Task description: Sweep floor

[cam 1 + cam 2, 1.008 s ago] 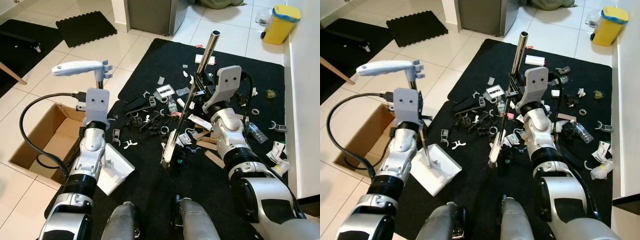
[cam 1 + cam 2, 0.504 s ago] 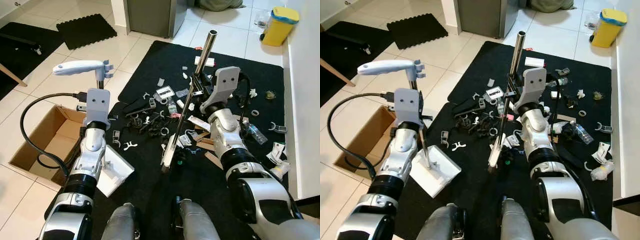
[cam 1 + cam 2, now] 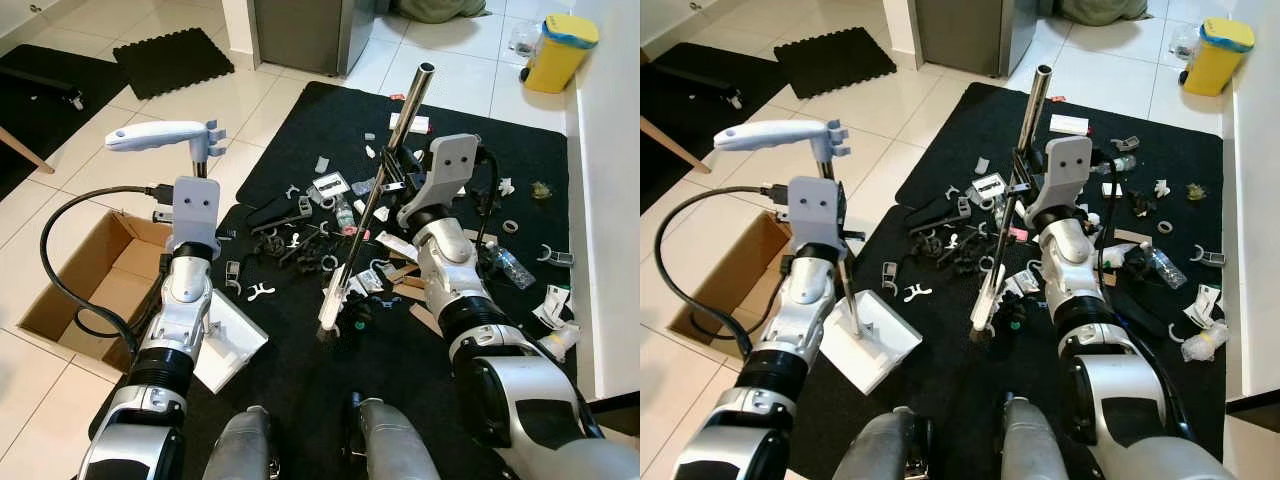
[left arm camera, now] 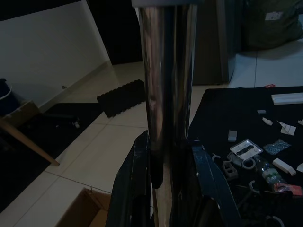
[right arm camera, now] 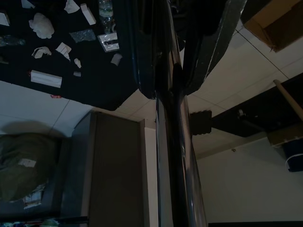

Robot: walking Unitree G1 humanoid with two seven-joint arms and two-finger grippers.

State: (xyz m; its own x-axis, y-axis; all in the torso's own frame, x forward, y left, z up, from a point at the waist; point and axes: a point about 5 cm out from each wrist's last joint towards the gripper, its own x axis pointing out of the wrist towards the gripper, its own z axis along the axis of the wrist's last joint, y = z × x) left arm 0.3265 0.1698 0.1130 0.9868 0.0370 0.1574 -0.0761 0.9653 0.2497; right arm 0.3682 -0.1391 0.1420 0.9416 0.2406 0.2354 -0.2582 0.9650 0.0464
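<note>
My right gripper point(image 3: 393, 182) is shut on the chrome pole of a broom point(image 3: 405, 115). The pole slants down to its brush head point(image 3: 333, 312), which rests on the black mat point(image 3: 300, 390). Several bits of litter point(image 3: 310, 245) lie scattered over the mat, both beside and beyond the brush. My left gripper point(image 3: 203, 162) is shut on the upright pole of a white dustpan point(image 3: 228, 345), just below its white handle point(image 3: 158, 135). The pan sits at the mat's left edge. In the left wrist view the fingers point(image 4: 137, 189) clamp the chrome pole point(image 4: 168, 94).
An open cardboard box point(image 3: 85, 275) stands on the tiles left of the dustpan. A yellow bin point(image 3: 562, 45) is at the far right by the white wall point(image 3: 615, 200). A grey cabinet point(image 3: 305, 30) and a small black mat point(image 3: 170, 55) lie beyond.
The brush head has slid a little toward the near left, toward the dustpan. The left arm and the dustpan have stayed put.
</note>
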